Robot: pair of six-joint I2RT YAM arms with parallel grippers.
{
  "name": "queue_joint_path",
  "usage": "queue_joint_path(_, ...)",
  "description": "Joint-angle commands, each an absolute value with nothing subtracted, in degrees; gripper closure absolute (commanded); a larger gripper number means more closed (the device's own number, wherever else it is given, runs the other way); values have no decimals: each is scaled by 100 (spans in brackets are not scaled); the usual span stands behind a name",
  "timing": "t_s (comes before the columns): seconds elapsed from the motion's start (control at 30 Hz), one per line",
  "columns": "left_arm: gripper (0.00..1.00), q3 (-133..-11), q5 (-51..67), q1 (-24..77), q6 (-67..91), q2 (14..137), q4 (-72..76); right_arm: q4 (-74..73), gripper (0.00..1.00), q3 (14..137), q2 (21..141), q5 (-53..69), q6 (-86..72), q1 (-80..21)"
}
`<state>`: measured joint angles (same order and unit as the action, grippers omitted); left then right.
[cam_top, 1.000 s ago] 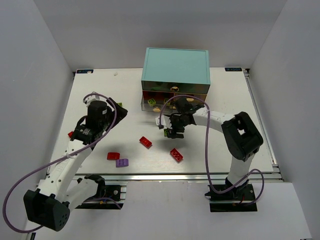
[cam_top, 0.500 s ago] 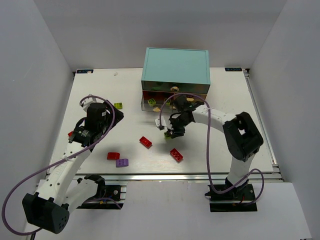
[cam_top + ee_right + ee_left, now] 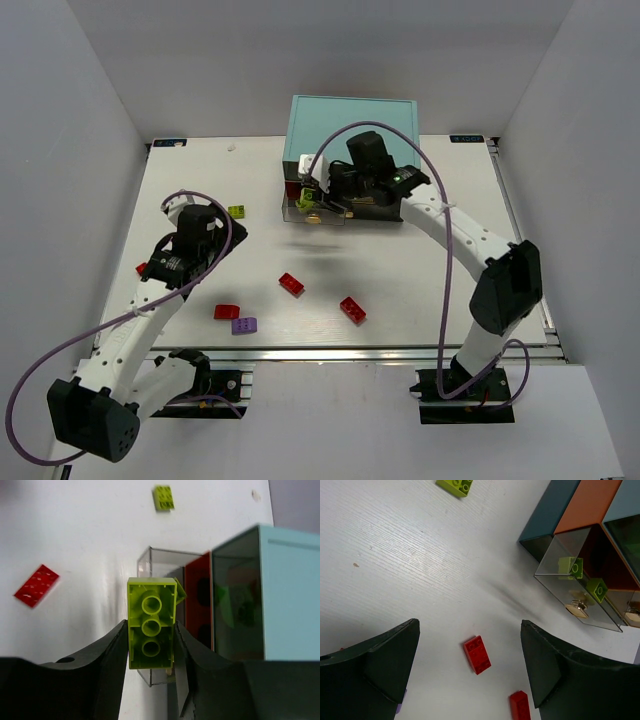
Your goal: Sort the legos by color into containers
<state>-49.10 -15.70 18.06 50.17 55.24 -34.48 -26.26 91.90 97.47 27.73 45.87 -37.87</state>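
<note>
Yellow-green brick [image 3: 151,630] is up in the air, pinched by its long sides in the right gripper [image 3: 150,645], hollow underside facing the wrist camera. It hangs right over the pulled-out clear drawer [image 3: 552,560] at the front left corner of the cabinet [image 3: 350,130]. That drawer already has two yellow-green bricks [image 3: 571,566] in it, so the colour matches.

To do this well, centre the brick over the open tray, not over the front rim or the red compartment just beside it. Then come a little lower and let go, so it doesn't bounce out. The drawer walls look thin, and I'd guess a nudge from a finger could shove it shut.

The left gripper [image 3: 470,667] hovers over the table [image 3: 420,280], jaws spread wide, holding nothing. Out on the table lie red bricks [image 3: 291,284], a purple one [image 3: 244,325] near the front, and another yellow-green brick [image 3: 238,211] loose to the left of the cabinet. Nothing seems to sit between the held brick and the drawer.
</note>
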Motion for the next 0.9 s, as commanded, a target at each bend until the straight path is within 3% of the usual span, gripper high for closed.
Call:
queue_joint_path(0.0,8,-4878,-1644,1775,4931,5511,-3384,-2128,96,9412,10116,1760,4078,-3771)
queue_joint_path(0.17,8,-4913,-1644,1775,4878,5607,-3305,-2170,84,9764,10546,1380,4201,-3770)
queue_joint_path(0.2,8,-4922,-1635,1775,4878,5668,-3279,-2188,76,9878,10599,1302,4210,-3762)
queue_joint_path(0.4,8,-5018,-1573,1775,4790,5932,-3138,-2136,56,9879,10688,1187,4280,-3744)
queue_joint_path(0.47,8,-5062,-1556,1775,4729,6046,-3068,-2110,47,9844,10688,1178,4298,-3736)
queue_joint_path(0.5,8,-5062,-1556,1775,4720,6099,-3041,-2109,38,9835,10679,1213,4298,-3753)
queue_joint_path(0.57,8,-5123,-1556,1775,4650,6283,-2980,-2118,31,9826,10635,1257,4289,-3744)
queue_joint_path(0.77,13,-5650,-1547,1574,4369,7151,-2883,-2145,34,9817,10258,1669,3834,-3700)
queue_joint_path(0.83,20,-5844,-1564,1495,4167,7443,-2900,-2031,47,9739,9952,1793,3648,-3630)
queue_joint_path(0.87,29,-6027,-1547,1398,4009,7775,-2926,-1787,67,9495,9801,1819,3413,-3612)
